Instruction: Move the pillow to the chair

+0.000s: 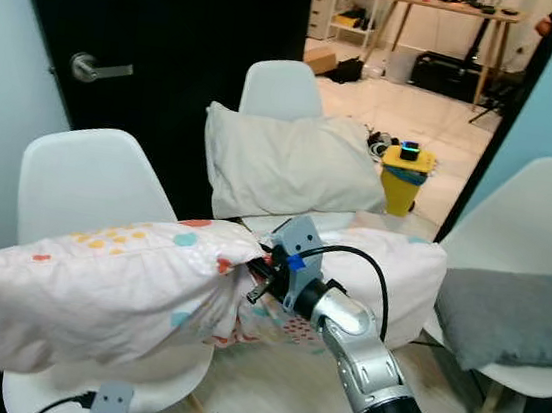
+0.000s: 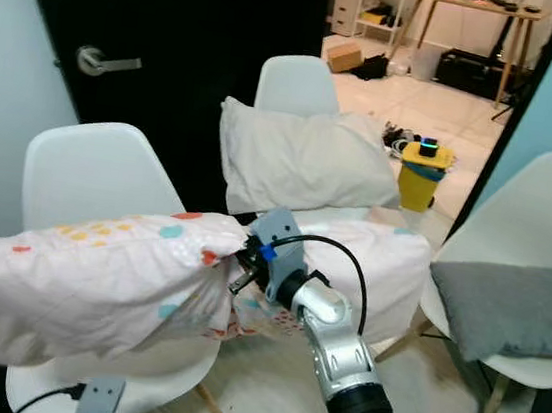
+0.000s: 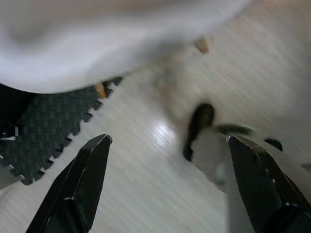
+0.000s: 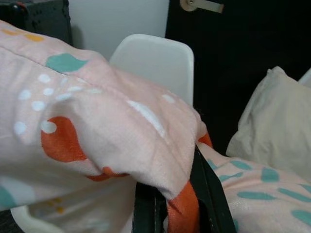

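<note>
Right gripper (image 1: 260, 273) has it, clamped on the middle of the patterned pillow (image 1: 96, 280), and the right wrist view confirms it: two black fingers (image 4: 206, 191) pinch a fold of the spotted fabric with an orange patch squeezed between them. The pillow hangs out towards the robot's left, stretched across the front of the near white chair (image 1: 82, 183). Its far end sags low over the seat, and I can't tell for certain whether any of its weight is resting there yet.

Left gripper (image 3: 165, 189) is down low, fingers spread wide with nothing between them, pointed at pale floor and the edge of a dark mat (image 3: 43, 141).

Behind, a second white chair (image 1: 282, 88) carries a plain cream pillow (image 1: 291, 163), and the rest of the patterned pillow (image 1: 389, 271) lies just past the right arm. Off to the right, a third chair (image 1: 547, 215) holds a grey cushion (image 1: 509, 316).

So where are we? The grasp is done and the pillow is up and over the near chair, well past halfway by my reckoning. What's left looks like lowering it onto the seat, opening the fingers and pulling the arm clear without dragging the pillow back off.
</note>
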